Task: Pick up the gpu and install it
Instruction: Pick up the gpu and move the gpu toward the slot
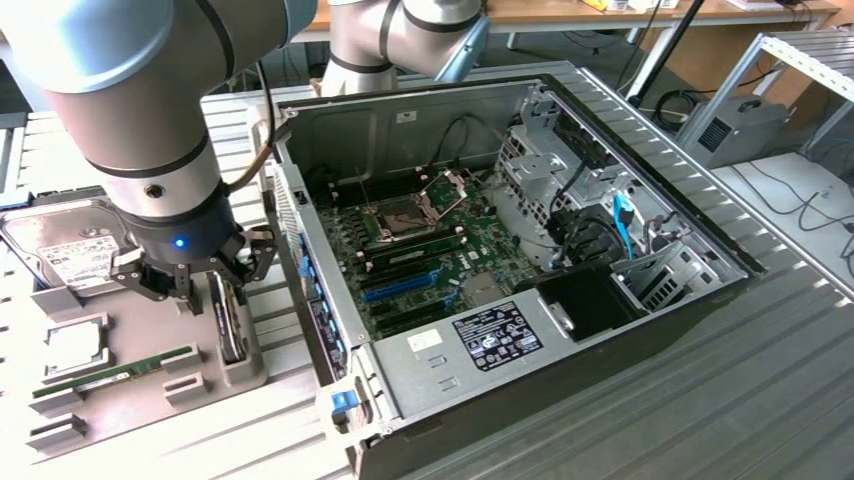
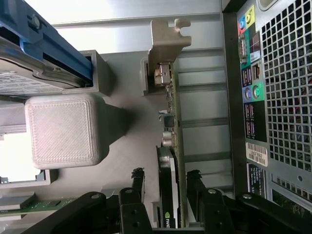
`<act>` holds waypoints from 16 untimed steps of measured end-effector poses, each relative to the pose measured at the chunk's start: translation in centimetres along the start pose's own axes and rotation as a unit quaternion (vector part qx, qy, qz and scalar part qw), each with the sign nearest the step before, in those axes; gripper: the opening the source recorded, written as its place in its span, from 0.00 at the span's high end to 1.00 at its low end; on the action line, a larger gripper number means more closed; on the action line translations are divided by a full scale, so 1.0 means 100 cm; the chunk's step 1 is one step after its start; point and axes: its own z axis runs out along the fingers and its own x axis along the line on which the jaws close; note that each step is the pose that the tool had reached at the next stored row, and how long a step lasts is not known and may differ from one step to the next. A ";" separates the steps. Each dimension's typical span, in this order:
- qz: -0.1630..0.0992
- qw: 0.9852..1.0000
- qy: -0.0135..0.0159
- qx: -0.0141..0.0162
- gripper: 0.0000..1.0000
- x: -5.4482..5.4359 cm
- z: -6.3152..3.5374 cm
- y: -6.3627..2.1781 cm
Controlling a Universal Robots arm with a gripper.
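1. The end effector (image 1: 211, 292) (image 2: 165, 179) stood released, its two black fingers (image 2: 138, 181) spread to either side of the gpu (image 1: 231, 322) (image 2: 173, 139), with a gap showing between each finger and the card in the wrist view.
2. The gpu stood on its long edge in a slot of the grey holder (image 1: 256, 378) at the exterior view's left, outside the computer case (image 1: 694, 235). Its metal bracket (image 2: 165, 44) pointed away from the end effector, and its black fan (image 2: 165, 195) sat between the fingers.
3. Just beside the gpu, a raised grey block (image 2: 61, 129) belonged to the same holder.
4. Further out on the holder lay a thin green memory stick (image 1: 118, 374) (image 2: 29, 204), a square processor (image 1: 74, 345) and a silver hard drive (image 1: 64, 252) with a white label.
5. The case lay open on the ribbed tabletop (image 1: 761, 400) just to the exterior view's right of the holder, showing the green motherboard (image 1: 441, 255) and a labelled power supply (image 1: 497, 335).
6. The case's perforated rear panel (image 2: 287, 87), with its coloured ports, faced the gpu.
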 end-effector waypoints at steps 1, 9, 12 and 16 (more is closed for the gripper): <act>0.000 1.000 0.000 0.000 0.52 0.000 0.0000 0.0000; 0.000 1.000 0.000 0.000 0.60 0.000 0.0000 0.0000; 0.000 1.000 0.000 0.000 0.60 0.000 0.0000 0.0000; 0.000 1.000 0.000 0.000 0.60 -0.001 0.0002 0.0001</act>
